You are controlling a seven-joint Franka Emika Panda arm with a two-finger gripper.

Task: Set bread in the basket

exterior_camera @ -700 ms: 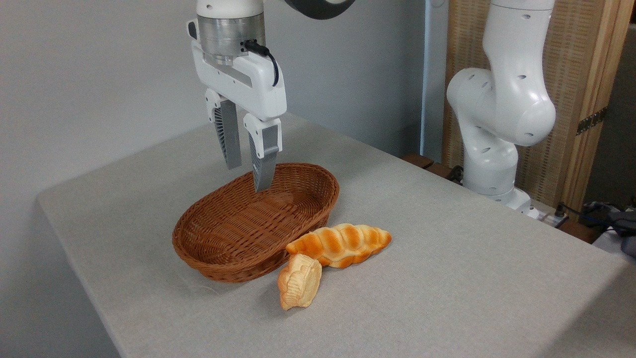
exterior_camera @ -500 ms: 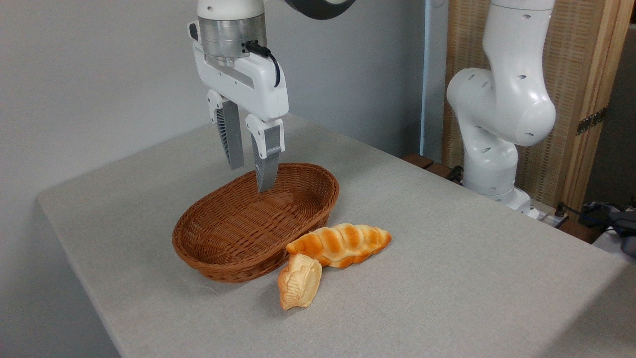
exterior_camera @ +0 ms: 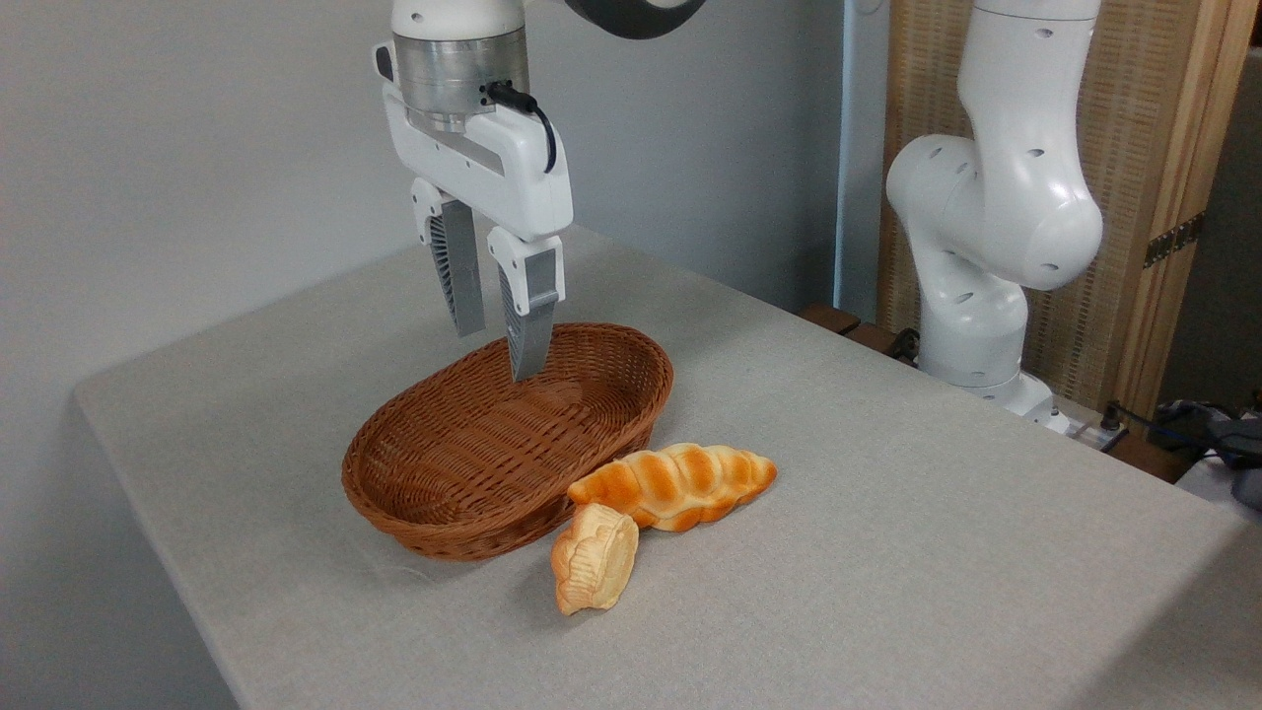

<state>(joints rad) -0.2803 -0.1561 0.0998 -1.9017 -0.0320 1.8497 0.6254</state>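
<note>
- The small golden-tan bun with a ridged, flower-like edge lies on the grey cloth-covered table, outside the basket. It is tipped on its side, just in front of the basket's near wall, and it leans against or touches the near end of the longer orange-brown braided loaf.
- The oval reddish-brown woven wicker basket holds nothing that can be seen; its woven floor is bare.
- The white two-finger gripper hangs above the far half of the basket, fingers pointing down. The jaws stand fully open with open space between them, and they grip nothing.
- Judged from this, the task is at its very start: the bun is not grasped, not lifted and not placed.
- What is left, by my reckoning: bring the gripper across to the bun at the front, come down over it, close on it, carry it over the rim and let it go inside.
- The braided loaf lies touching or nearly touching the basket's side and crowds the bun, which could make a clean grasp awkward.
- No brand, label or writing can be read anywhere: the white arm, the gripper housing, the basket and the breads all show plain surfaces.
</note>
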